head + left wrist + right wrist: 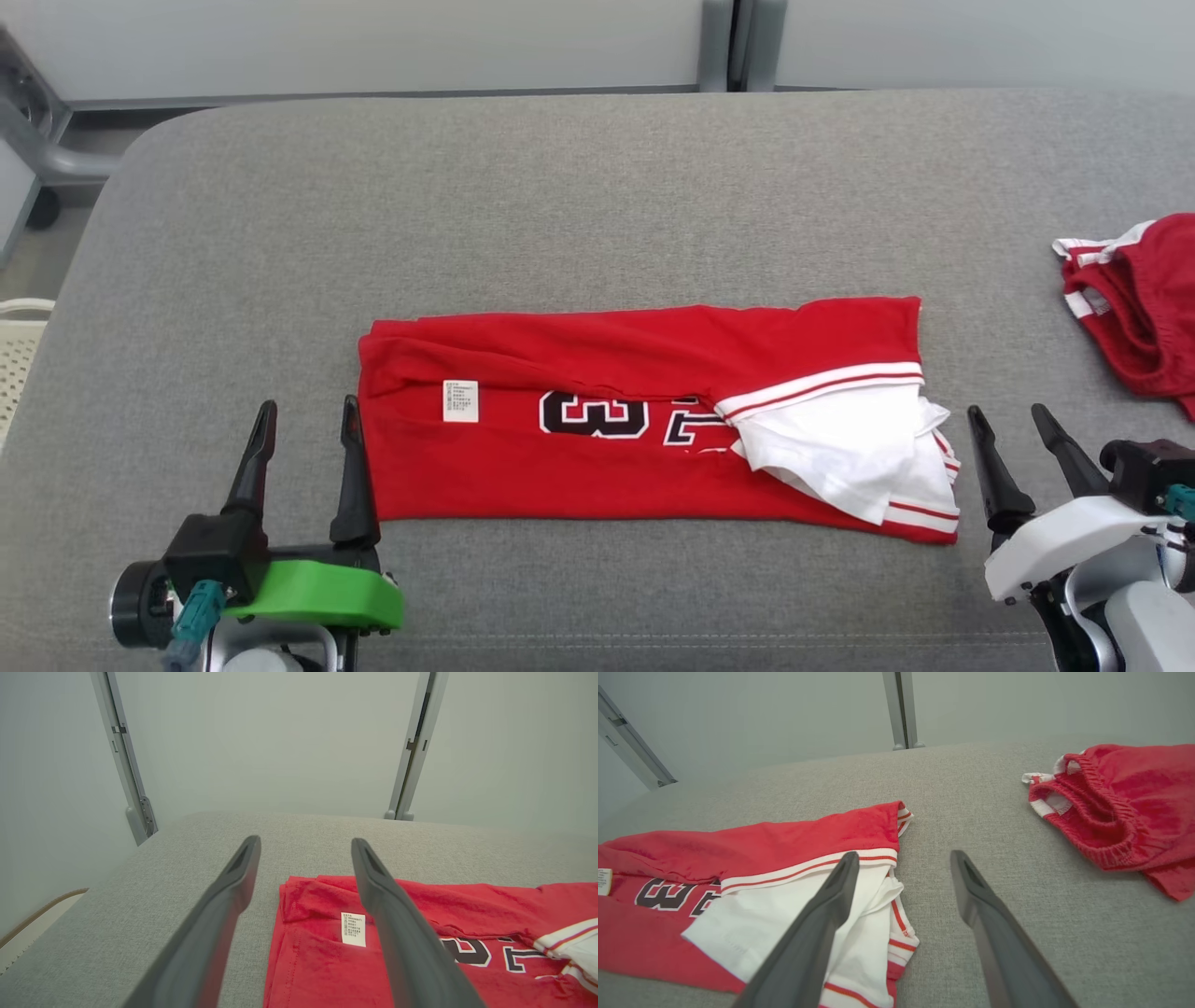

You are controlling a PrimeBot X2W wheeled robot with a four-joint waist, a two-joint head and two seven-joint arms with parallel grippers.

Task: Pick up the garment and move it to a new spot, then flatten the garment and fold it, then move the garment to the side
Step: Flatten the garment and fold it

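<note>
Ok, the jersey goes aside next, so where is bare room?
Widest bare stretch: behind the jersey, up to the far edge of the cushion, and left of it beyond the left hand. Crowded: the right side, with the right hand and the shorts.

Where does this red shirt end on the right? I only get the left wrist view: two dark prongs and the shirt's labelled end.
Observer: The jersey ends in folded white sleeves with red stripes. The right gripper waits just beyond that end.
Operator: Is that gripper holding anything?
Observer: No, it is open and holds nothing.
Operator: Is anything else lying on that side?
Observer: Yes, a second red garment lies bunched at the far right of the grey surface, apart from the jersey. The right wrist view shows its gathered elastic waistband.
</note>
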